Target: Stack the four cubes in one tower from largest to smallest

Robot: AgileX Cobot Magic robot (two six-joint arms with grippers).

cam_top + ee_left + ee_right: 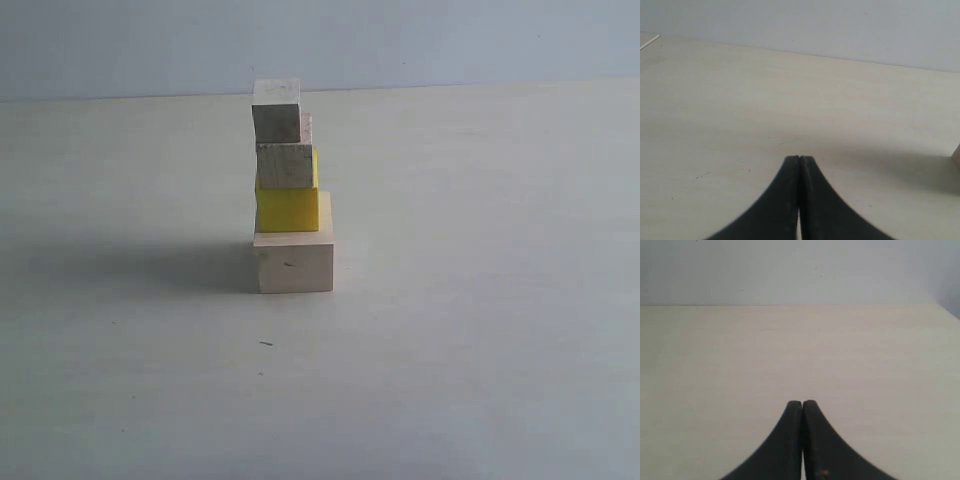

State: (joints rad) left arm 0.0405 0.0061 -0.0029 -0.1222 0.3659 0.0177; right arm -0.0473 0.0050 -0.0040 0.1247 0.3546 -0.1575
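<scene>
The tower (288,190) stands near the middle of the desk (480,350) — large cube (293,265) at the bottom, yellow cube (288,208) on it, small cube (285,166) next, top cube (277,112) the smallest. Bar the yellow, they're pale bare wood. It isn't tidy: the upper three sit toward the base's left edge, and the top cube juts slightly past the one beneath. I'd judge the stacking done; what's left is keeping clear — a nudge could topple it. Left pincer (799,159) and right pincer (802,403) are both pressed together, holding nothing.
</scene>
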